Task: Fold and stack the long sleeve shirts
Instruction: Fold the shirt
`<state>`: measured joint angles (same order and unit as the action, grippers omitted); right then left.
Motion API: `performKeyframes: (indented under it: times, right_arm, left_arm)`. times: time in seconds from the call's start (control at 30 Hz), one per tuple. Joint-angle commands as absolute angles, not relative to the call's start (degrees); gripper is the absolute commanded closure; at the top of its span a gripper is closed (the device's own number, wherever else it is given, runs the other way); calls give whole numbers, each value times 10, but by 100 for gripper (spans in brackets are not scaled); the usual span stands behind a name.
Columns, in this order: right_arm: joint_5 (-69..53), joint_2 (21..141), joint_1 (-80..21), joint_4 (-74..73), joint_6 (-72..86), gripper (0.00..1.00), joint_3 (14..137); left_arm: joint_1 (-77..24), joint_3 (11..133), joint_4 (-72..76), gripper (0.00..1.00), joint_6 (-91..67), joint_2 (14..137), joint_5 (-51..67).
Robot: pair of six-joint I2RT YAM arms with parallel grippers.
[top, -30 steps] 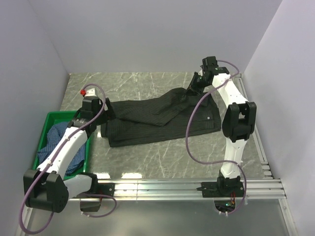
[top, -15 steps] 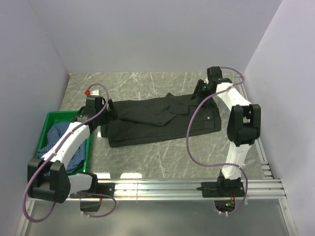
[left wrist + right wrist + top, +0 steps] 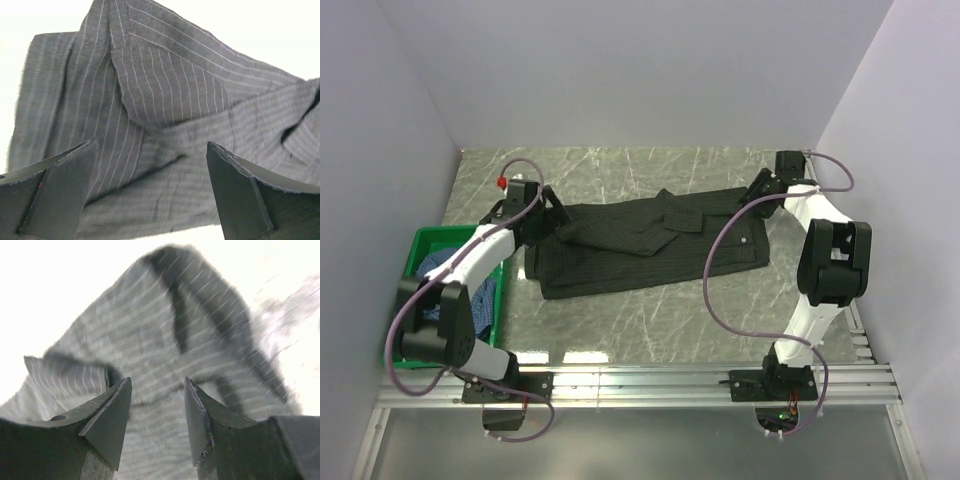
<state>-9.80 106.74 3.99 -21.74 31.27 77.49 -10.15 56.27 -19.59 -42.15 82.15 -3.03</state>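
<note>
1. Right arm has swung outward; black shirt (image 3: 640, 245) lies flat on the table (image 3: 620, 170).
2. Left end effector (image 3: 150, 145): wide, empty, at shirt's left edge.
3. Right end effector (image 3: 157, 382): narrow, empty, at far-right corner.

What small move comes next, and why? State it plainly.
Probably lower the left pincer and shut it on the left edge of the black shirt. It is open with that cloth right before its fingers, and the shirt lies spread out, not yet folded small.

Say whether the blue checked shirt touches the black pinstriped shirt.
Apart. Top external view shows the blue checked shirt inside the green plastic crate, the black pinstriped shirt outside its wall.
</note>
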Motion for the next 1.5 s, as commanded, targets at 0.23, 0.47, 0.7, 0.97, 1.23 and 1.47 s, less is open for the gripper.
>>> performKeyframes:
  times: [0.23,0.47,0.7,0.97,1.23,1.47]
  right_arm:
    - [-183,1154,69,-116,366,46,802]
    - [-208,1181,68,-92,374,49,802]
    - [-197,1187,73,-93,360,90,809]
    - [-177,1194,99,-126,311,100,846]
    - [-178,1223,111,-171,270,95,880]
    - [-169,1153,102,-177,266,54,849]
  left_arm:
    - [-101,548,-103,5,-511,936,-30]
    - [-100,505,-74,5,-529,954,-17]
    - [-101,472,-76,5,-545,965,-18]
    - [-93,463,-120,5,-551,965,-35]
    - [-82,468,-127,5,-544,960,-19]
    - [-83,508,-164,3,-522,917,-5]
